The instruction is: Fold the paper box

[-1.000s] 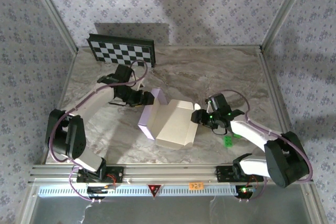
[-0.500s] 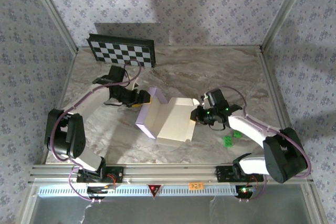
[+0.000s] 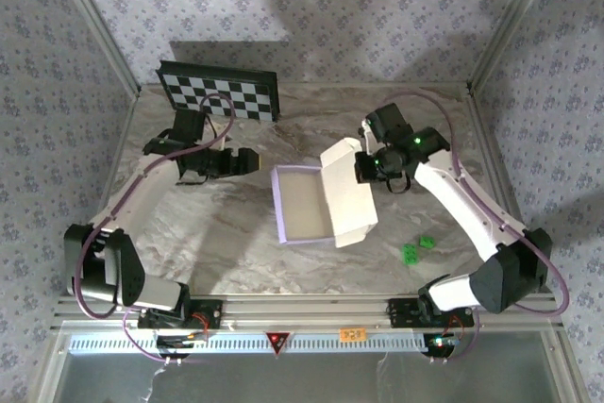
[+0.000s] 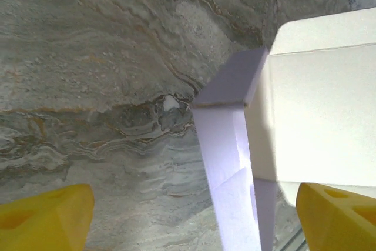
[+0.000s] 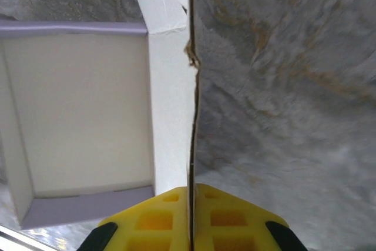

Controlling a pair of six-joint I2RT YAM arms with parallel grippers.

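**Right arm pinching box lid, left arm free**

- paper box (image 3: 307, 207) sits mid-table, nearer the camera than the checkerboard panel (image 3: 219, 93) and off past the panel's right end
- box is an open tray: pale inside, lavender walls up on all sides. The lid flap hinges on the right wall and stands raised and tilted, not closed over the tray
- right gripper (image 3: 370, 165) is off the right side of the box, pinching the free edge of that lid flap. In the right wrist view the yellow pads (image 5: 147, 221) are pressed together on the thin cardboard edge, with the tray (image 5: 88, 110) open to their left
- left gripper (image 3: 247, 161) is just in front of the panel's right end, between panel and box, and apart from the box
- in the left wrist view its yellow fingers (image 4: 47, 218) are spread wide with nothing gripped. A lavender corner of the box (image 4: 317, 121) shows ahead of them, no contact
- small green pieces (image 3: 415, 250) lie on the marble table (image 3: 425, 120), well away from the panel, beyond the box
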